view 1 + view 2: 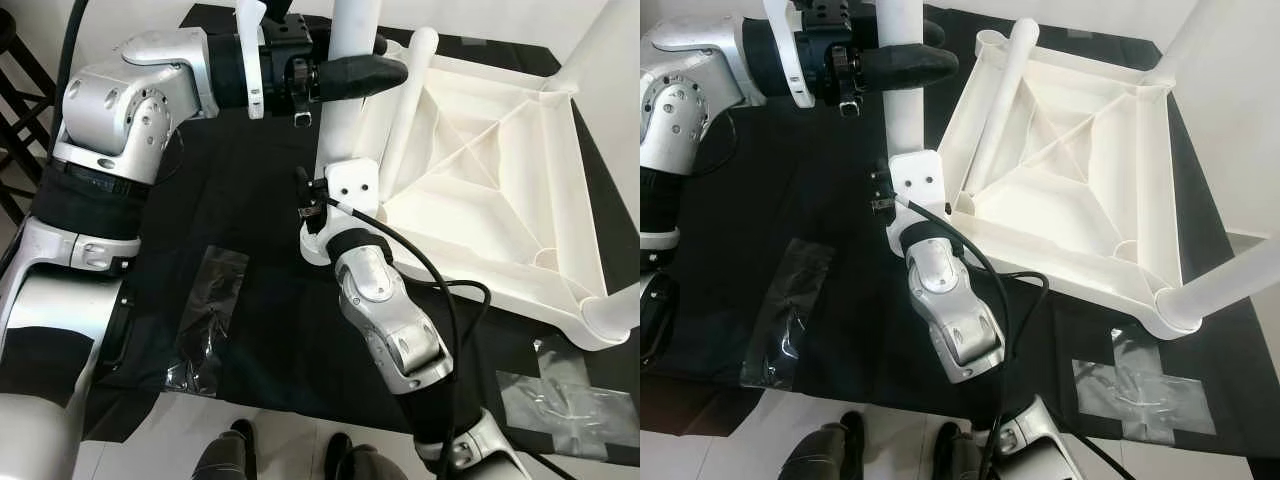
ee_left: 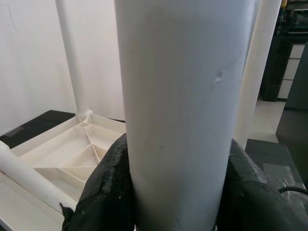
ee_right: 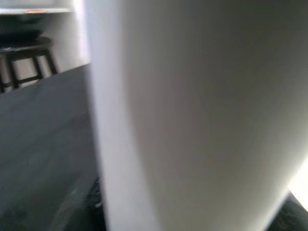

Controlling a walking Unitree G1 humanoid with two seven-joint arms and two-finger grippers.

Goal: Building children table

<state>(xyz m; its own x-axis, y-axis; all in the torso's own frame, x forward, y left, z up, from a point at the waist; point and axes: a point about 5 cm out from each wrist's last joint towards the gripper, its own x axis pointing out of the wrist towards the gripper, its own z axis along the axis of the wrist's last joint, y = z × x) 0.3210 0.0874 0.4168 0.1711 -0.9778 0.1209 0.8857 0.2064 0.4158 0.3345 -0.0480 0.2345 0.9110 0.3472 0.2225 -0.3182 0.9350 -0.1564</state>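
We see the inverted white tabletop (image 1: 500,190) lying at centre right of the frame on a black cloth (image 1: 240,200). Two legs already stand in corners: one at upper right (image 1: 600,40), one at lower right (image 1: 1230,285). A third leg (image 1: 405,110) lies loose across the tabletop. The fourth leg (image 1: 345,90) stands at the near-left corner, upper centre of frame; the left gripper (image 1: 350,72) has its fingers (image 2: 108,183) clamped around it, while the right gripper (image 1: 320,205) sits at its base, fingers hidden, so we cannot tell. Judged: roughly half done; two legs remain to seat. Two grey tape patches, one clear plastic sheet (image 1: 205,320).
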